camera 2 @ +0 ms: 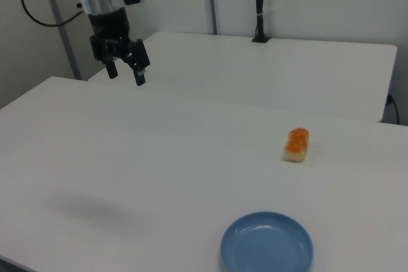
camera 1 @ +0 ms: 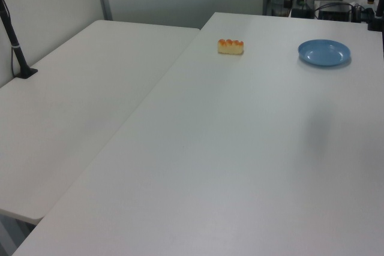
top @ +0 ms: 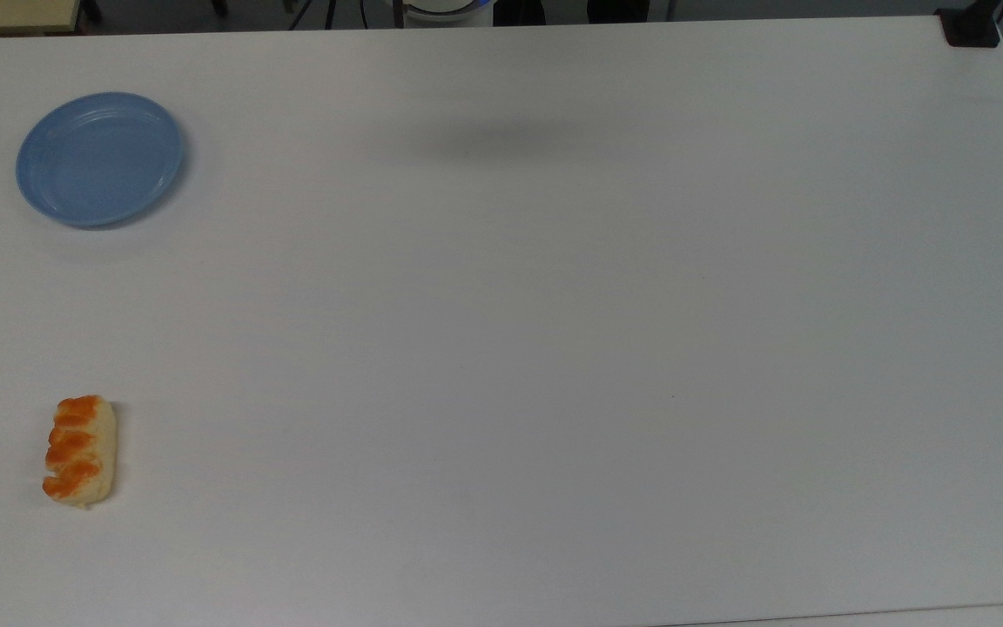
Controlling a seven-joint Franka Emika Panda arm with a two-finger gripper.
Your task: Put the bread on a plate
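Observation:
The bread (top: 79, 451), a small cream loaf with orange-brown stripes, lies on the white table at the top view's lower left; it is also the bread (camera 1: 230, 46) in the left view and the bread (camera 2: 296, 144) in the right view. The light-blue plate (top: 99, 158) sits bare at the top view's upper left, and appears again as the plate (camera 1: 324, 52) and the plate (camera 2: 267, 243). In the right view my gripper (camera 2: 125, 72) hangs open high above the table at the upper left, far from both, with nothing between its fingers.
The white table (top: 554, 348) spreads wide around the two objects. A second white table (camera 1: 78, 106) adjoins it on the left view's left, carrying a black pole mount (camera 1: 15, 46). A black clamp (top: 972, 30) sits at the top view's upper right corner.

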